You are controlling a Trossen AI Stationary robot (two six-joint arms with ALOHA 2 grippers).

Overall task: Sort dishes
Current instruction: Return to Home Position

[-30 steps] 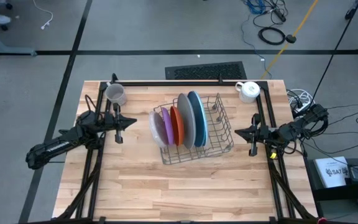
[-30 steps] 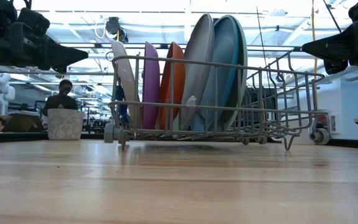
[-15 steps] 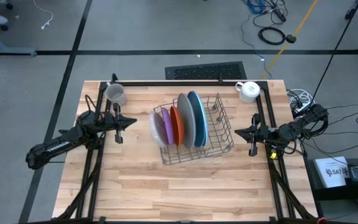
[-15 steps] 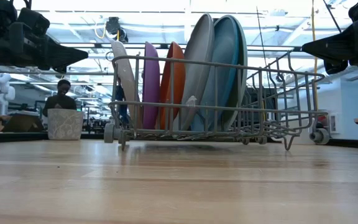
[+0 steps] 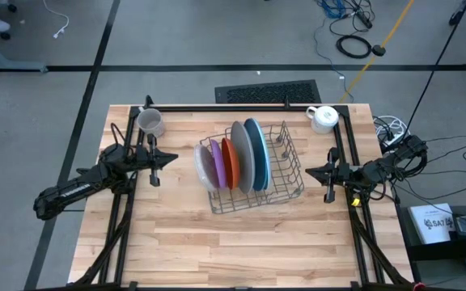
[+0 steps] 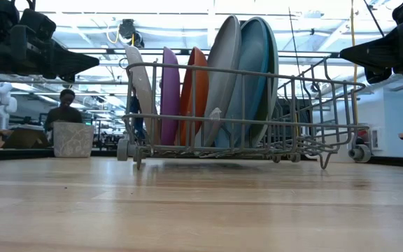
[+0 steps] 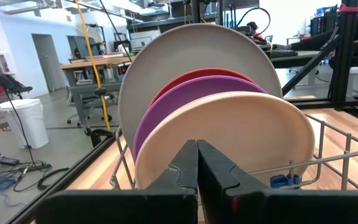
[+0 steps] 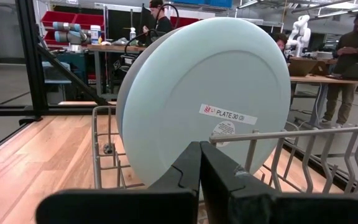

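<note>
Several plates stand on edge in a wire dish rack (image 5: 285, 174) at the table's middle: whitish (image 5: 202, 167), purple (image 5: 216, 164), orange (image 5: 230, 162), grey (image 5: 242, 155), and blue (image 5: 257, 152). In the low view they lean in the rack's slots (image 6: 208, 91). My left gripper (image 5: 171, 159) is shut and empty, left of the rack, facing the whitish plate (image 7: 229, 137). My right gripper (image 5: 309, 172) is shut and empty, right of the rack, facing the light blue plate (image 8: 197, 99).
A grey mug (image 5: 150, 123) stands at the far left and a white mug (image 5: 324, 118) at the far right of the wooden table (image 5: 241, 242). People sit and stand in the room beyond the table (image 6: 65, 108).
</note>
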